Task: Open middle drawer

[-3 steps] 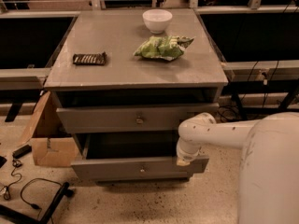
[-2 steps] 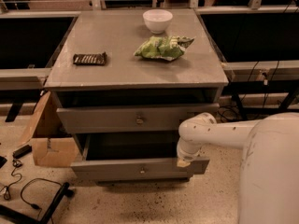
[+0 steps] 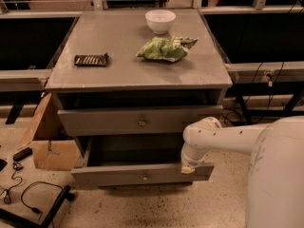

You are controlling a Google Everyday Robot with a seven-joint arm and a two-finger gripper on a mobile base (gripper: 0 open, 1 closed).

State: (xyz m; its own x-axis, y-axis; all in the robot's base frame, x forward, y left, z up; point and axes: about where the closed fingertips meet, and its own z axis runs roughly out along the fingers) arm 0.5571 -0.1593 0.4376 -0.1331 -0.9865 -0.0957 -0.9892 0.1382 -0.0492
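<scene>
The middle drawer (image 3: pixel 118 175) is a wide grey drawer with a small round brass knob (image 3: pixel 145 177). It stands pulled out from the cabinet, and its dark inside shows behind the front. My gripper (image 3: pixel 189 167) is at the right end of this drawer's front, mostly hidden under my white wrist (image 3: pixel 199 141). The upper drawer (image 3: pixel 104 121) with its own knob sits above it, nearly flush with the cabinet. Any drawer below is hidden by the open one.
On the cabinet top (image 3: pixel 118 70) are a white bowl (image 3: pixel 160 20), a green chip bag (image 3: pixel 164 49) and a dark snack bar (image 3: pixel 91 60). A cardboard box (image 3: pixel 50 141) and cables (image 3: pixel 28 194) lie on the floor to the left. Dark counters flank the cabinet.
</scene>
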